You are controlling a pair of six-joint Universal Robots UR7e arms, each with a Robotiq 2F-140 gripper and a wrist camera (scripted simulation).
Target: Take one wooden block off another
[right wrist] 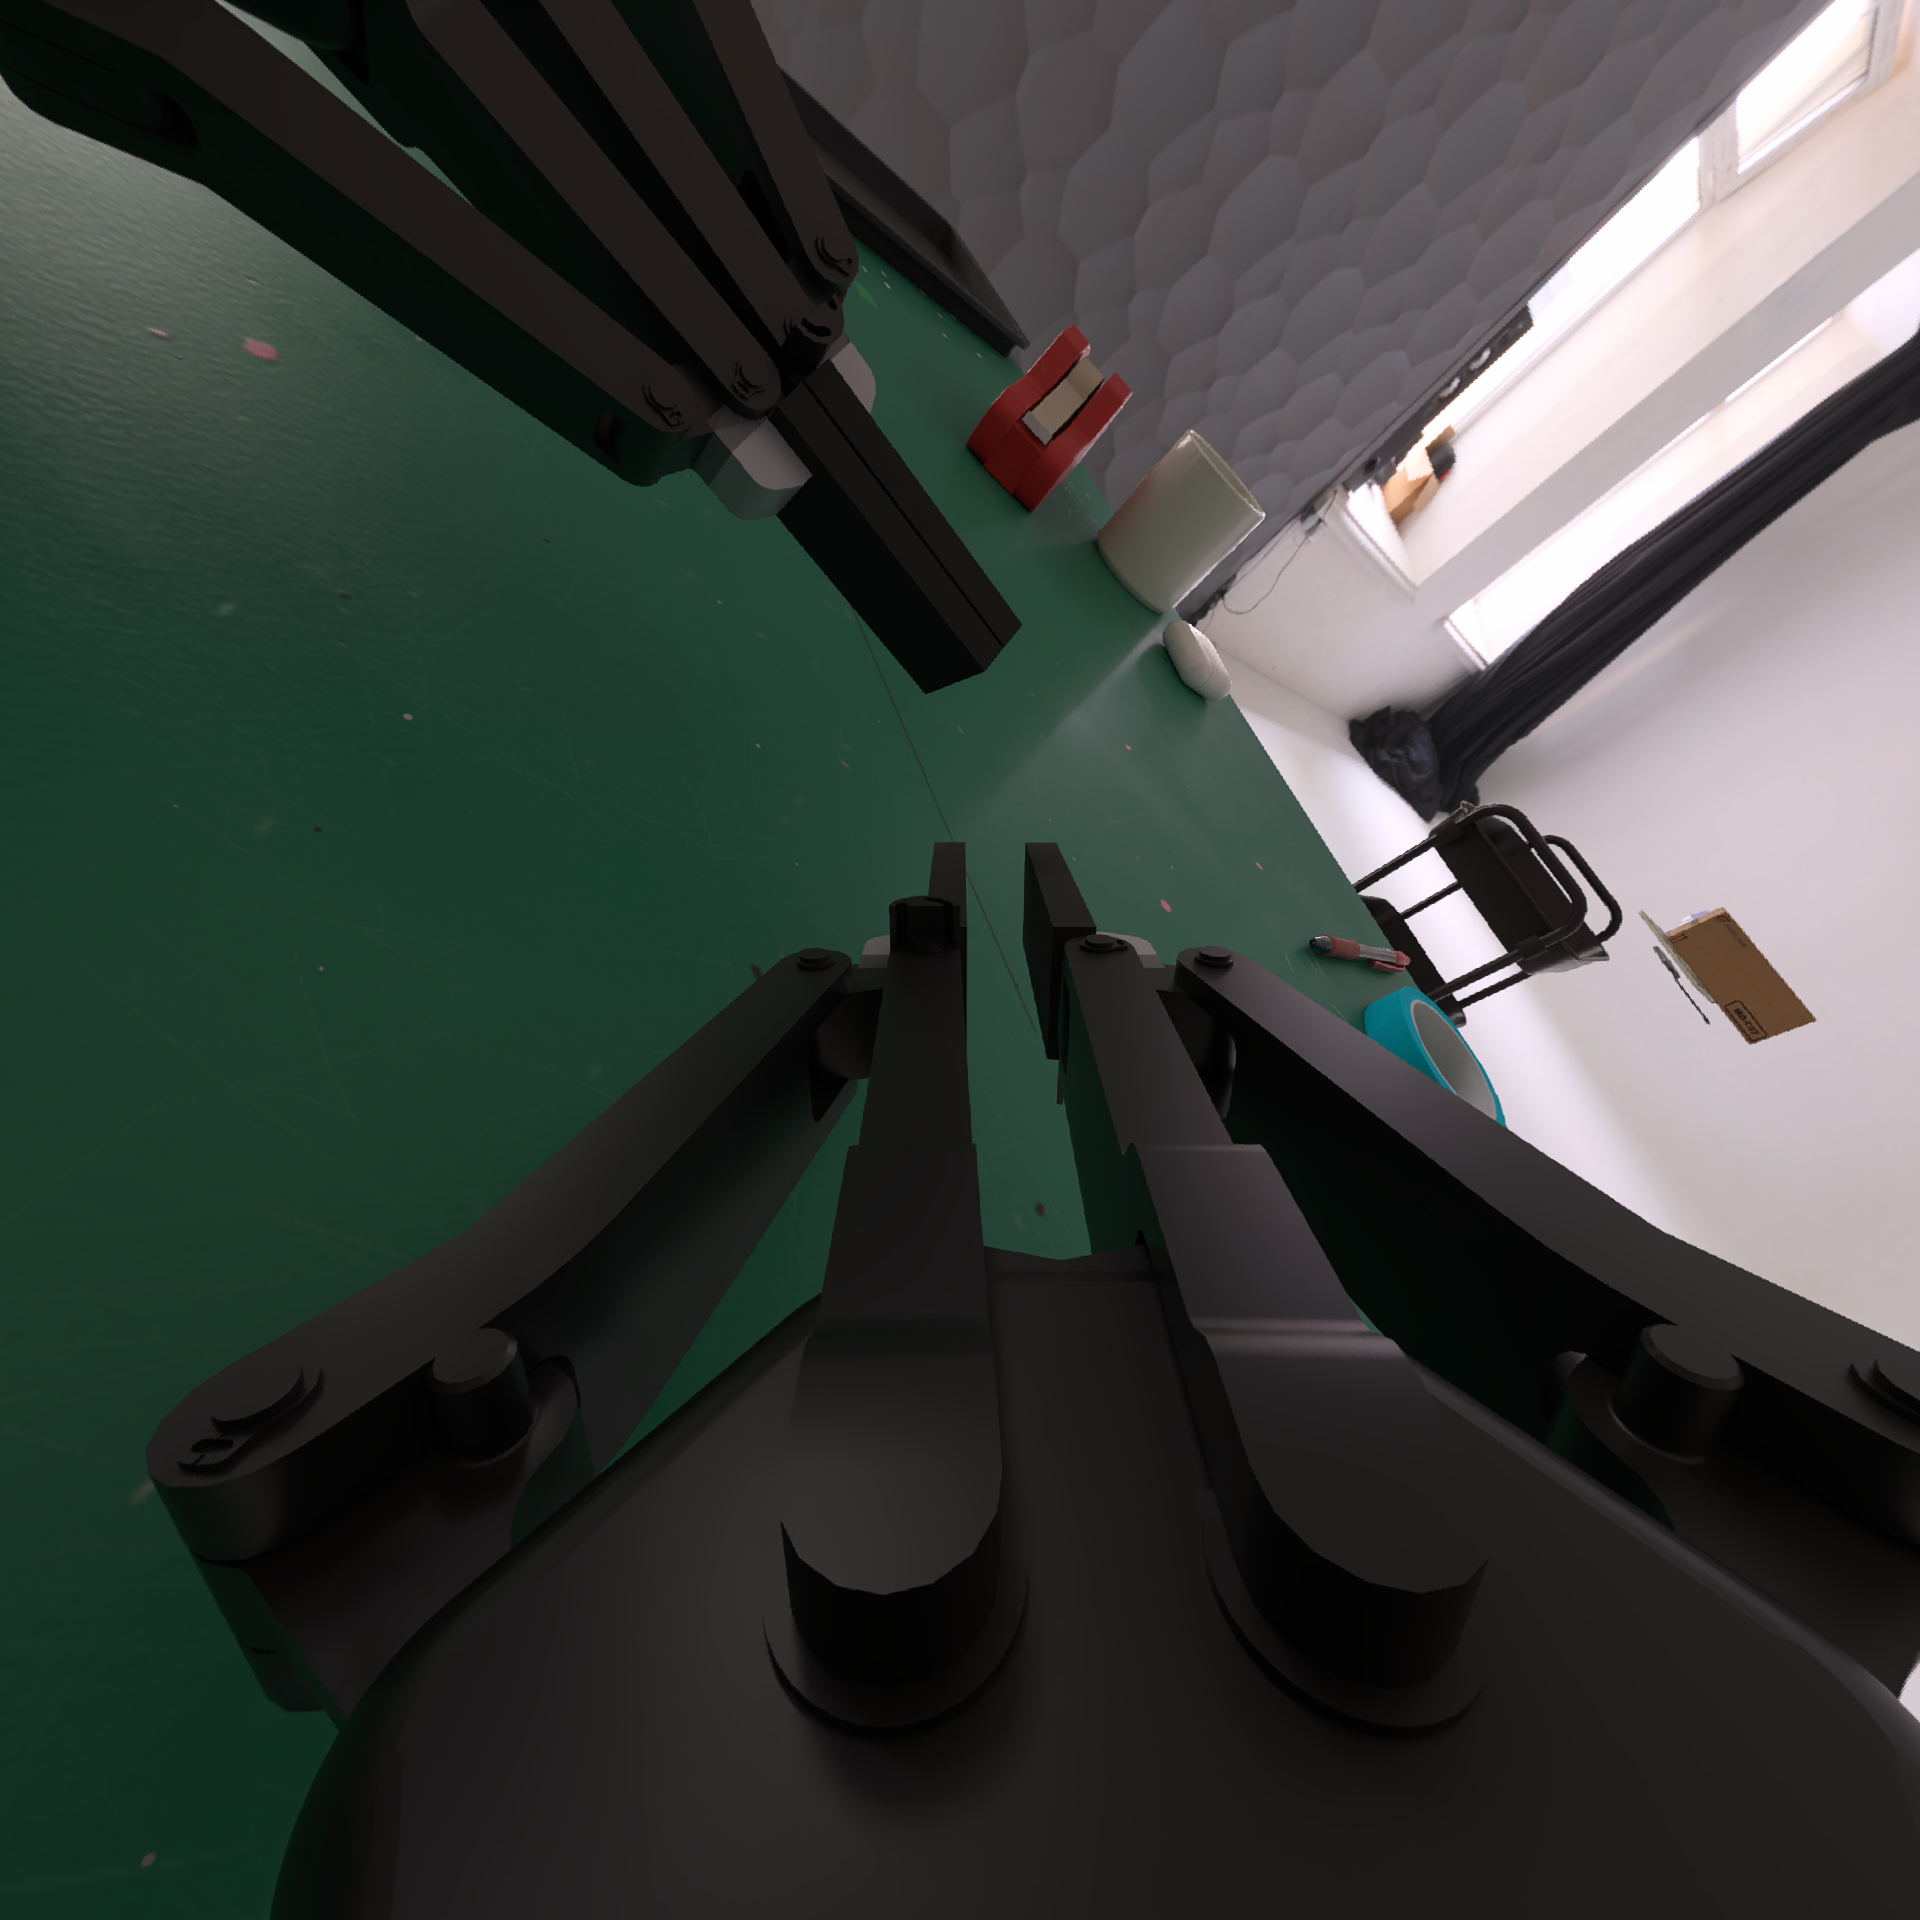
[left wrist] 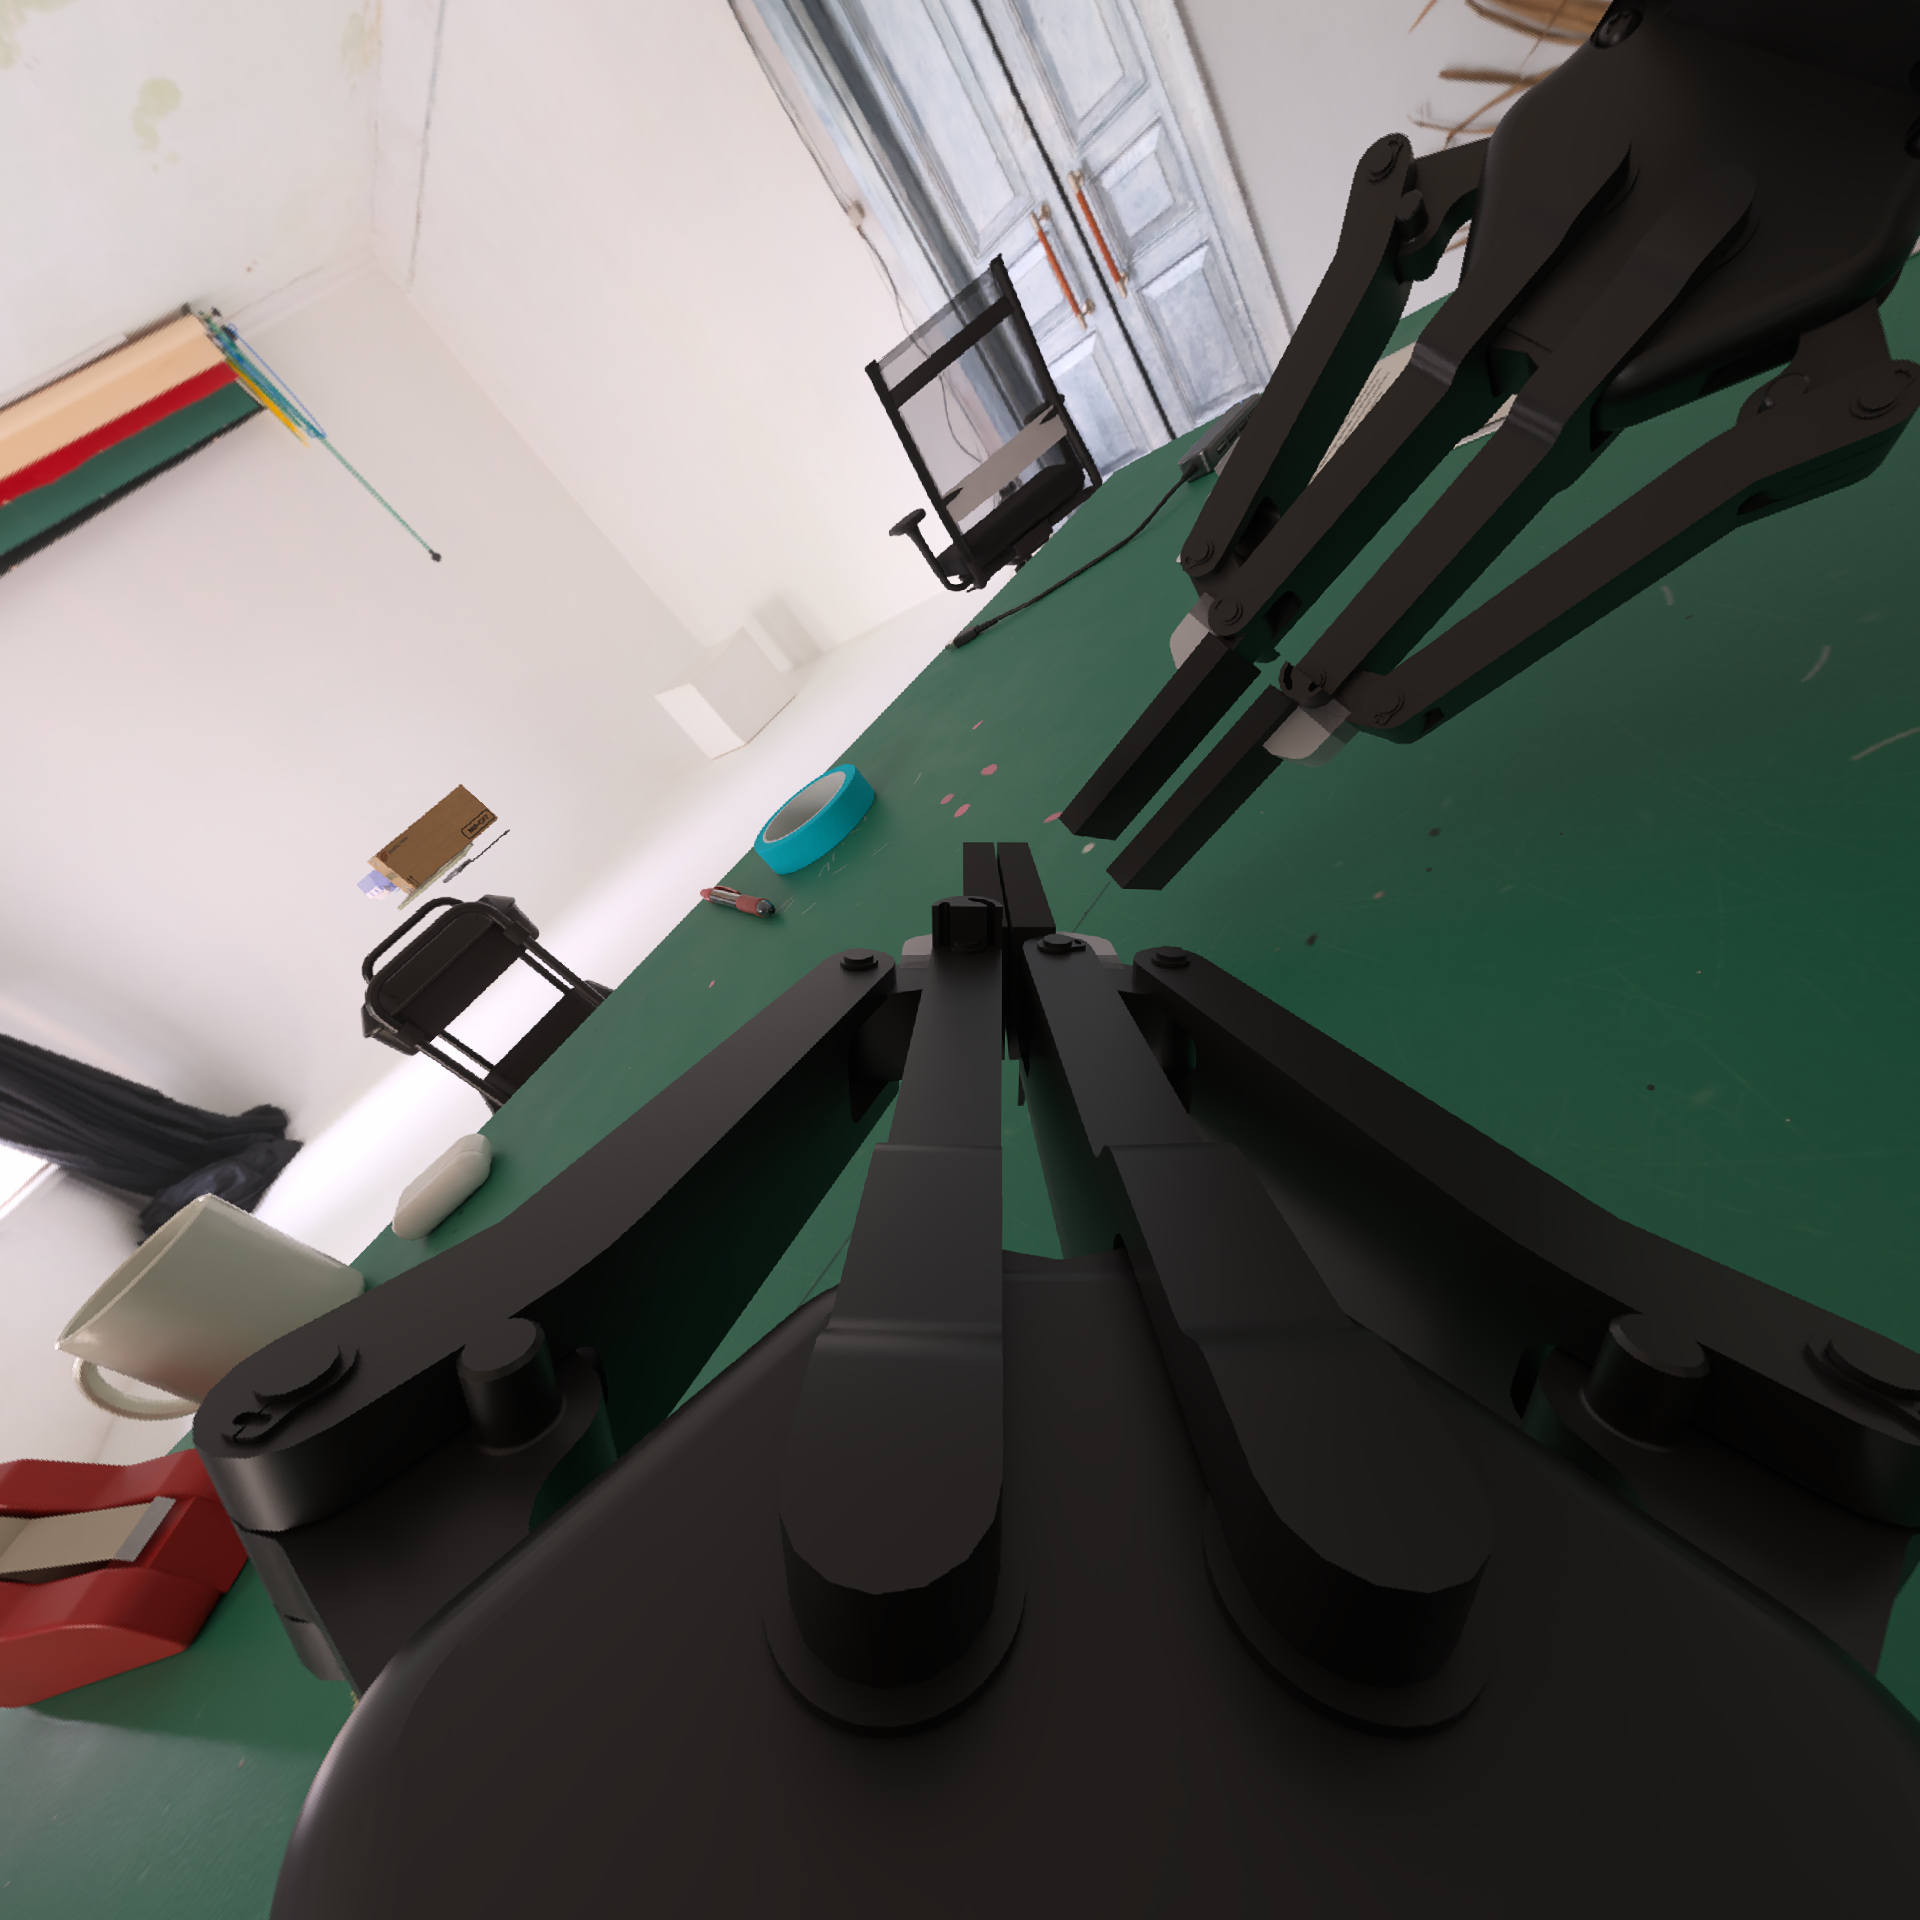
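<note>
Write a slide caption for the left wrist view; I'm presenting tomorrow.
Shut left gripper above green table, facing the right gripper; no wooden blocks visible.

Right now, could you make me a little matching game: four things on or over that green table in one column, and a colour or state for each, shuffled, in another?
Things:
1. tape roll
2. tape dispenser
3. mug
4. left fingers

Colour or state:
a. red
b. pressed together, holding nothing
c. white
d. teal

Pairs: 1-d, 2-a, 3-c, 4-b.
</note>
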